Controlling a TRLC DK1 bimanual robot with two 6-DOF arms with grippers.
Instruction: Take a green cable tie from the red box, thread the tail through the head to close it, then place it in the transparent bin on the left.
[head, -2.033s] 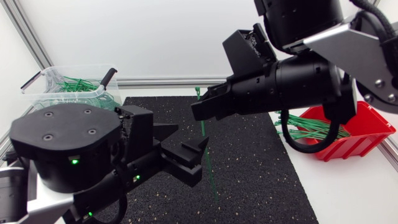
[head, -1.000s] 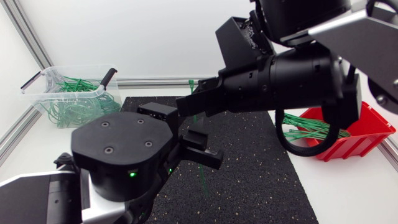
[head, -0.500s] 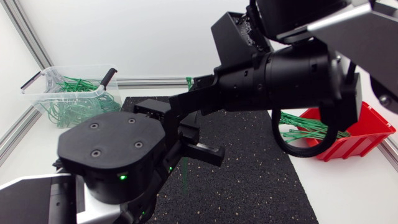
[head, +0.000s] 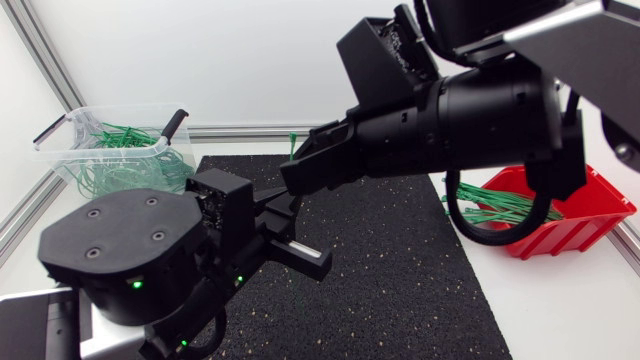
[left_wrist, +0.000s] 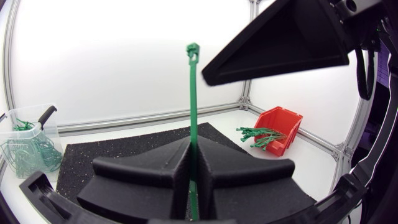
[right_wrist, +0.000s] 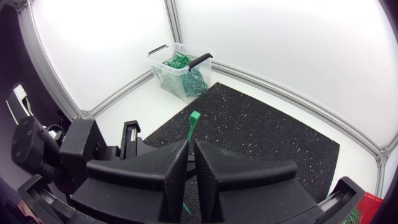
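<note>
Left end effector (left_wrist: 193, 146) is pressed together on the green cable tie (left_wrist: 193, 87), pinching the strap (left_wrist: 192, 118) from both sides. The strap stands straight up out of it with the head (left_wrist: 193, 51) at the top. Right end effector (right_wrist: 190, 146) is clamped on the same tie, strap caught in its narrow seam, head poking out just past the tip. From overhead the two end effectors meet nose to nose above the black mat (head: 400, 280). The right arm (head: 480, 120) and its bulky black body hide nearly all the strap, so only the head shows, right at the right end effector's tip. Well off to one side of the left end effector, the transparent bin (head: 70, 165) holds a tangle of green ties (head: 125, 160), a black handle (head: 172, 124) across its rim. Far out on the other side, past the mat's edge, the red box (head: 580, 225) sits on the white surface (head: 570, 310) with loose green ties (head: 495, 205) spilling over its front lip.
</note>
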